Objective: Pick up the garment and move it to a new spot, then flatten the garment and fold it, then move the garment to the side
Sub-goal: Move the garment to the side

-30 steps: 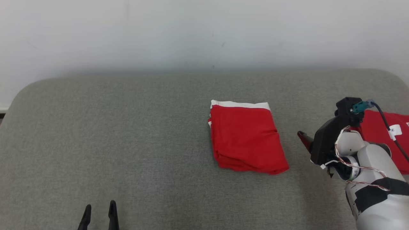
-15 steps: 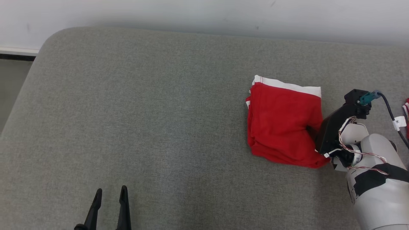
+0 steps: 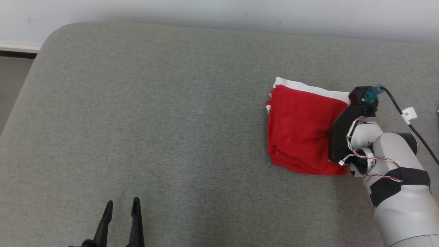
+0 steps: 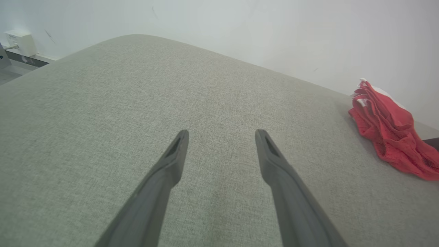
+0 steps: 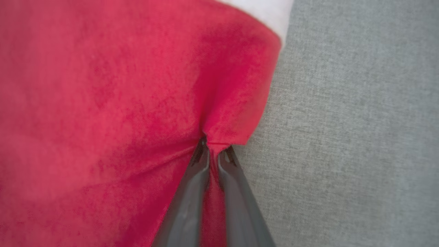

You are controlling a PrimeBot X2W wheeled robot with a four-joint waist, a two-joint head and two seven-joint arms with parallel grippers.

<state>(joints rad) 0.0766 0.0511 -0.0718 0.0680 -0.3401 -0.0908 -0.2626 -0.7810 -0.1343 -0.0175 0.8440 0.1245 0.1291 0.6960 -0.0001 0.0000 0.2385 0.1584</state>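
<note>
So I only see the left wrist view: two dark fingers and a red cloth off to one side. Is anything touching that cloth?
Observer: Yes, the right gripper is shut on the edge of the red garment.
Operator: Is the cloth folded?
Observer: In the head view it lies as a folded block on the grey cushion.
Operator: Where does that arm come from?
Observer: Its pale forearm reaches in from the lower right of the head view.
</note>
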